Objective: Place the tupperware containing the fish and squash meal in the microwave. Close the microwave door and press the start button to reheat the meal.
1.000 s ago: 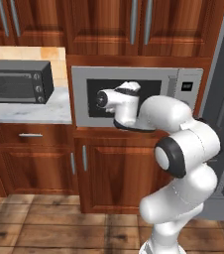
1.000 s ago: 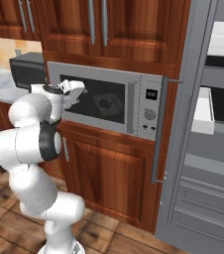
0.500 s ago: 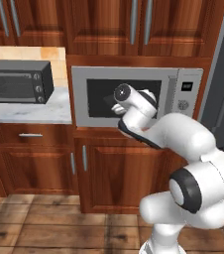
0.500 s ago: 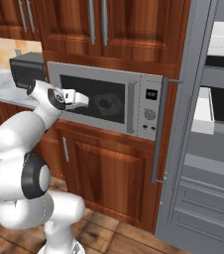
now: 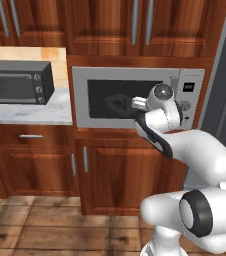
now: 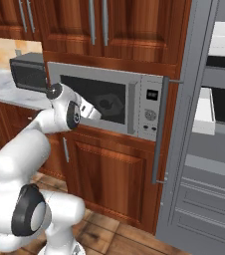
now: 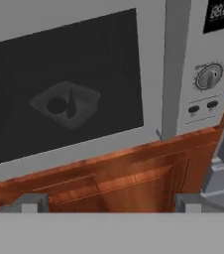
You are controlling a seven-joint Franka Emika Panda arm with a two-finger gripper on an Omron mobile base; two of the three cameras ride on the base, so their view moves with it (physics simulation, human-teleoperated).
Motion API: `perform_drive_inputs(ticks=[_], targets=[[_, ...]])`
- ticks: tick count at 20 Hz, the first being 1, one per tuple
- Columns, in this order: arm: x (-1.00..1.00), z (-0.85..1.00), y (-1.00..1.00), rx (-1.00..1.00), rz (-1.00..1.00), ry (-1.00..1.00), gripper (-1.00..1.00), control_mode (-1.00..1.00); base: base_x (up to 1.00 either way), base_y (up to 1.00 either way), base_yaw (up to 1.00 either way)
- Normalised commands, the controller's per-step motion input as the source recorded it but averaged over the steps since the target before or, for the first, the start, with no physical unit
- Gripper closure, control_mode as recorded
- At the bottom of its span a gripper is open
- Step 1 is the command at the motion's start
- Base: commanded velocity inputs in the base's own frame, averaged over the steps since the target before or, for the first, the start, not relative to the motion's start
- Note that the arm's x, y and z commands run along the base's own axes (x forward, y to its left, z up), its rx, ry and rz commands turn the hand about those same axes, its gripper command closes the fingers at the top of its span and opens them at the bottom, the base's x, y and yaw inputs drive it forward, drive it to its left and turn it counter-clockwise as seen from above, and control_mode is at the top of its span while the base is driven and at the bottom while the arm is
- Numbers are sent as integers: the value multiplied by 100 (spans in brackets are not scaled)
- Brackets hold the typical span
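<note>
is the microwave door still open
No, the door sits flush with the control panel, and the tupperware shows only dimly through its dark window.

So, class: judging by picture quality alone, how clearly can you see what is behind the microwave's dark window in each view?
Hand view: the translucent grey rectangular tupperware shows dim but readable through the dark window of the silver microwave door, its food only dark blobs. Left base view: a faint grey outline. Right base view: a vague pale shape, edges soft; no glare anywhere.
</note>
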Motion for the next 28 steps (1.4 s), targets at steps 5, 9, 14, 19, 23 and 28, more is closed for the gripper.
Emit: perform_drive_inputs(ticks=[5, 9, 14, 19, 23, 28], targets=[[-1, 0, -44, 37, -27, -8, -100, -100, 0, 0, 0], [0, -6, -52, 31, -23, -1, -100, -100, 0, 0, 0], [0, -15, -65, 24, -17, -2, -100, -100, 0, 0, 0], [-2, -25, -41, 18, -12, -3, -100, -100, 0, 0, 0], [-5, -31, -16, 10, -5, -9, -100, -100, 0, 0, 0], [-7, -14, -31, 5, -1, -8, -100, -100, 0, 0, 0]])
